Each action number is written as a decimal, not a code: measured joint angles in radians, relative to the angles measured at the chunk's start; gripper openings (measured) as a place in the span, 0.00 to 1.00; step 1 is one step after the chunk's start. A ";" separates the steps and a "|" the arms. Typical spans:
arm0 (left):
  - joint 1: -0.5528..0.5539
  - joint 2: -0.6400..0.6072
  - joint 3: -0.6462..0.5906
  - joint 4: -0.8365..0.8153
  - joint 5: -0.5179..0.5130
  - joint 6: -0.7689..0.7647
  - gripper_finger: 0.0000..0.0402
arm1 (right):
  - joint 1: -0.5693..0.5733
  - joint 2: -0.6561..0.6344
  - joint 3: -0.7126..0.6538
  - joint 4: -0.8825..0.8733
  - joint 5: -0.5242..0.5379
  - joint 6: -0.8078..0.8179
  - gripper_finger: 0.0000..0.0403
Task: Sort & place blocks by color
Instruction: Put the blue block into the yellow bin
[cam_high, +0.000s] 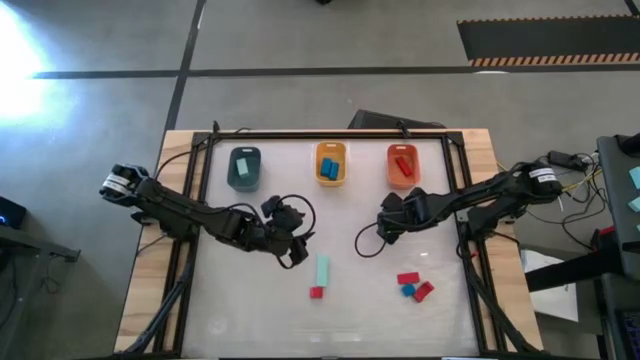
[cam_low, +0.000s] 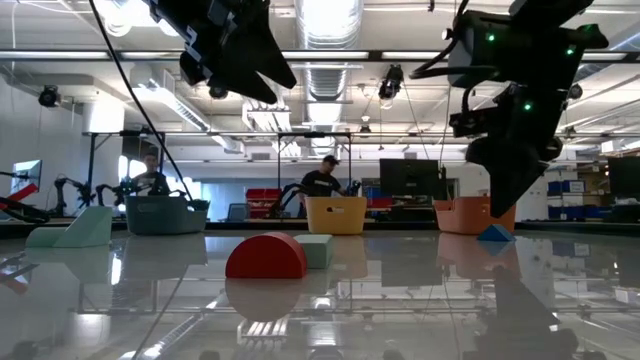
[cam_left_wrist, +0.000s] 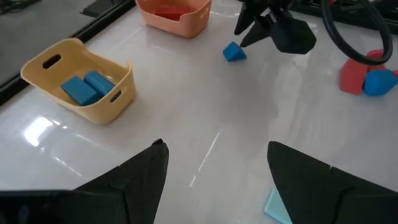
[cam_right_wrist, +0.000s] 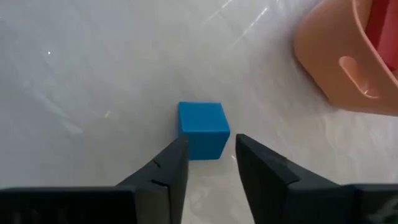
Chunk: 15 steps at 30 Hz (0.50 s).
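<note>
Hovering just behind the blue cube (cam_right_wrist: 203, 129), the right gripper (cam_right_wrist: 208, 163) has its fingers only narrowly apart, so descending could probably knock it away across the bench (cam_high: 250, 300); the left gripper's (cam_left_wrist: 214, 180) fingers are spread wide.

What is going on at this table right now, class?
Two robot arms are sorting small blocks into coloured trays. The right pincer hovers open over a blue cube near the orange-red tray. The left pincer is open and empty near a mint bar. The yellow tray already holds blue blocks.
</note>
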 joint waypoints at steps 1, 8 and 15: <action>0.000 0.000 0.000 0.000 -0.004 0.001 0.64 | 0.000 0.000 0.000 0.000 0.000 0.004 0.29; 0.000 -0.002 0.000 0.000 -0.026 0.006 0.64 | -0.005 -0.001 0.000 0.000 -0.005 0.049 0.40; 0.000 -0.002 0.000 -0.001 -0.027 0.005 0.64 | -0.005 0.033 -0.022 0.073 0.043 0.088 0.62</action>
